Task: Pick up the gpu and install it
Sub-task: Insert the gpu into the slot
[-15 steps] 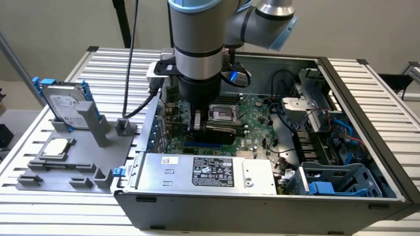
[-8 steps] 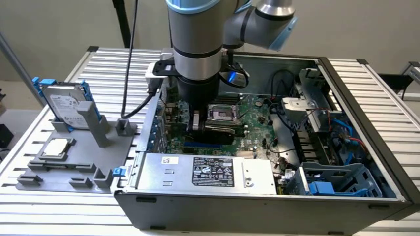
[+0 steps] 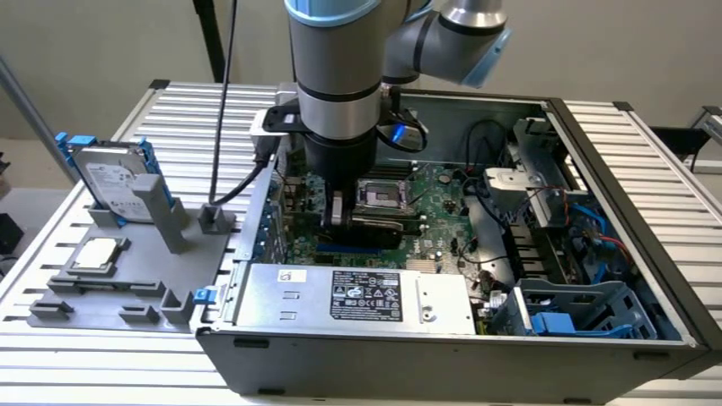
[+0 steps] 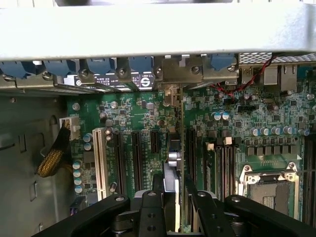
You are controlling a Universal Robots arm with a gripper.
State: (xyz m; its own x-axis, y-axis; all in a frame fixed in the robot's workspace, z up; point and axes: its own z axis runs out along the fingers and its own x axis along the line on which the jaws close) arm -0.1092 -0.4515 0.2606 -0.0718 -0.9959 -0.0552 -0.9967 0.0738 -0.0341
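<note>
The gpu (image 4: 181, 148) shows edge-on in the wrist view as a thin green card standing upright among the black expansion slots (image 4: 136, 158) of the motherboard (image 4: 247, 118). Its silver end bracket (image 4: 170, 74) lies against the case's rear wall. My gripper (image 4: 177, 217) is shut on the card, with one black finger (image 4: 150, 212) on each side. Whether the card is seated in a slot I cannot tell. In the exterior view my gripper (image 3: 338, 222) reaches down inside the open computer case (image 3: 451, 372), beside the CPU socket (image 3: 381, 196).
A silver power supply (image 3: 350, 296) fills the case's near side, and a blue drive cage (image 3: 581, 317) with cables sits at the exterior view's right. Outside the case, a grey holder (image 3: 124, 288) carries a hard drive (image 3: 113, 182) with blue rails and a square CPU chip (image 3: 96, 254).
</note>
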